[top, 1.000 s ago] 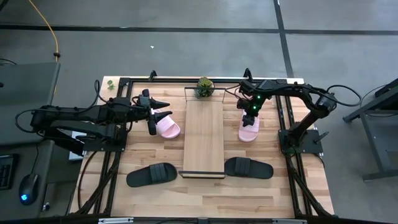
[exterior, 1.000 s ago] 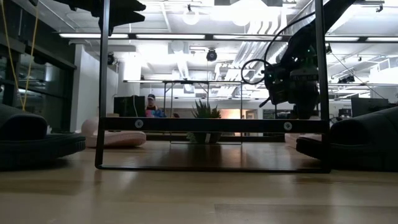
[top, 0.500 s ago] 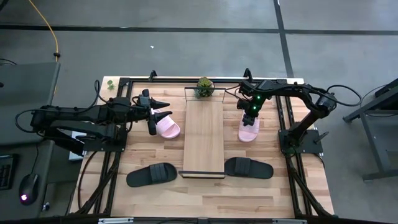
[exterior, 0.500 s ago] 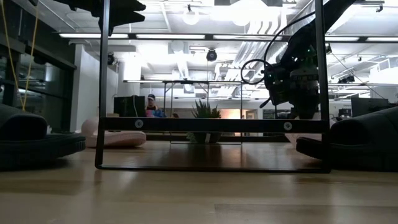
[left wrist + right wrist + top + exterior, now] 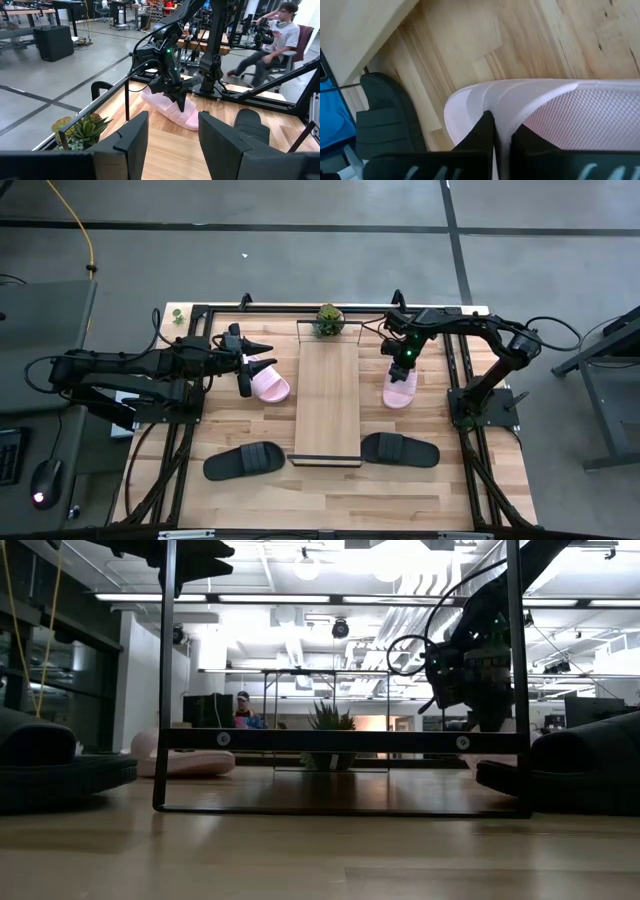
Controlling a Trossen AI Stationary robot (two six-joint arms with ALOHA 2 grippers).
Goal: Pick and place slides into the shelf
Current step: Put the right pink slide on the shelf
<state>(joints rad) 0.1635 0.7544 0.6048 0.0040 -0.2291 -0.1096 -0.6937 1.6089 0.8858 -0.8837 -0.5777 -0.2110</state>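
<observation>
A small potted succulent (image 5: 327, 319) stands at the table's (image 5: 260, 430) far edge. A seated person (image 5: 272, 37) occupies the room beyond.

Dark jointed arms (image 5: 130, 370) (green light) — cabled

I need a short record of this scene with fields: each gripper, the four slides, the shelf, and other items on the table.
right gripper: shut on the strap of the right pink slide, right of the shelf
left gripper: open, above the left pink slide, holding nothing
black slides: one at the shelf's near-left corner, one at its near-right corner
shelf: table centre, no slide on it
other: small potted plant at the shelf's far end
</observation>
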